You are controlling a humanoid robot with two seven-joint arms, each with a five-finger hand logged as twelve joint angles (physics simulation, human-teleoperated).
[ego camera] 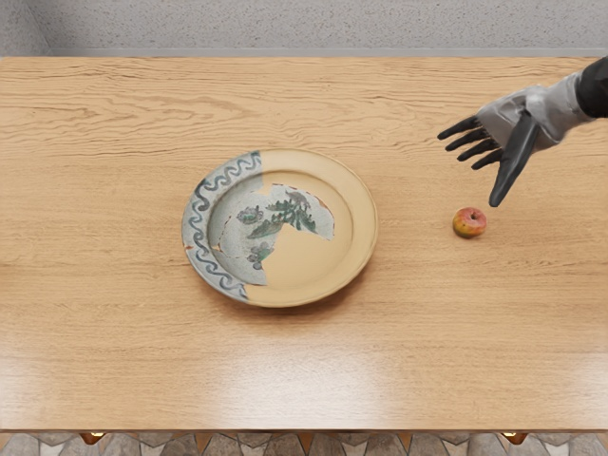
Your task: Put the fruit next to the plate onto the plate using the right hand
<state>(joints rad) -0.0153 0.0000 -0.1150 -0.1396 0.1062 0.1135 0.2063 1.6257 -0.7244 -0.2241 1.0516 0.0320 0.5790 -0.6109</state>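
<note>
A small red and yellow fruit [469, 222] lies on the wooden table [114, 323], about a hand's width to the right of the plate. The plate [279, 226] is round, tan with a blue wavy pattern on its left side and green leaves in the middle, and nothing lies on it. My right hand [486, 150] comes in from the right edge and hovers above and slightly right of the fruit, fingers spread and empty. Its thumb points down toward the fruit without touching it.
The table's far edge runs along the top of the view against a grey wall, and its front edge shows at the bottom. The left arm does not show.
</note>
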